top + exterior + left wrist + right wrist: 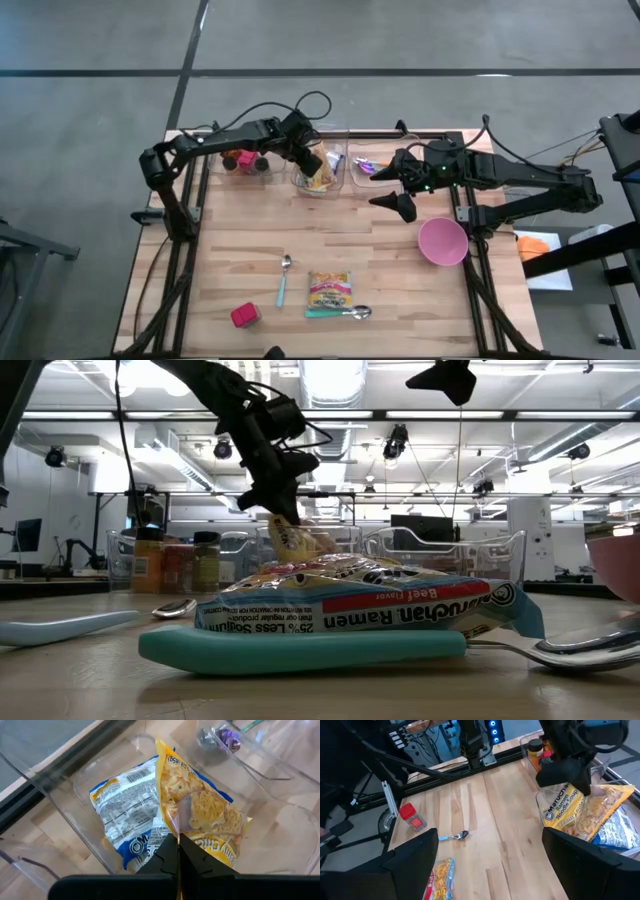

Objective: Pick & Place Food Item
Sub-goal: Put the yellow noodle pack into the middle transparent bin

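Note:
My left gripper [311,163] is over the middle clear bin [300,186] at the table's far edge, shut on a yellow noodle packet [205,812]. The right wrist view also shows this packet [582,807]. A blue-and-white packet [125,815] lies in the same bin under it. My right gripper [404,207] hangs open above the table's right half, with nothing between its fingers. Near the front edge a Beef Flavor ramen packet [329,289] rests just behind a teal-handled spoon [338,313]. My left gripper pinches the yellow packet's folded edge [173,827] between its two shut fingers. The fingers slant down from above, on the table's left side. The packet hangs tilted below them inside the bin's mouth, over the blue-and-white packet. Whether the two packets touch, I cannot tell.
A bin of spice bottles [243,161] stands left of the middle bin and a bin with small wrapped things [366,166] right of it. A pink bowl [442,241] sits at the right edge. A second spoon [284,279] and a red-capped spice bottle lie near the front.

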You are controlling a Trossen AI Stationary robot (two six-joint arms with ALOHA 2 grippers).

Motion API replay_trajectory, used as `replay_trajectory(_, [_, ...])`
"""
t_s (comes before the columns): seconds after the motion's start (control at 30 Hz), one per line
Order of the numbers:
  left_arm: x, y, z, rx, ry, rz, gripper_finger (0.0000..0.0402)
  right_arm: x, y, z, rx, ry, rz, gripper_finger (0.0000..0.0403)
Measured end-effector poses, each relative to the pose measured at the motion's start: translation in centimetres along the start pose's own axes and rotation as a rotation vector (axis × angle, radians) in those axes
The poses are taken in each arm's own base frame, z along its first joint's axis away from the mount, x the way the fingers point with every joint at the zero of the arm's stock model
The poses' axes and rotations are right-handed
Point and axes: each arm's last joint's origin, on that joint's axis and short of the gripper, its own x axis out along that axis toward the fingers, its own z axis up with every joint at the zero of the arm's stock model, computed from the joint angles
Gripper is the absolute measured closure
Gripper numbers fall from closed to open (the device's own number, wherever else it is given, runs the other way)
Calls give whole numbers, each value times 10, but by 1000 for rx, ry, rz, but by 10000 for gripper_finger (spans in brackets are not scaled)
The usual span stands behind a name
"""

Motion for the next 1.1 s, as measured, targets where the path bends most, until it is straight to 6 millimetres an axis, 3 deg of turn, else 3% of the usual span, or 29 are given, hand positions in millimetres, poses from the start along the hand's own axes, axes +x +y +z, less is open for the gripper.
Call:
replay_trajectory(0.9, [0, -1, -1, 3, 13, -22, 401, 5, -4, -9, 8, 23, -30, 51])
replay_trajectory(1.1, [0, -1, -1, -32, 19, -21, 367, 5, -4, -8, 10, 22, -29, 51])
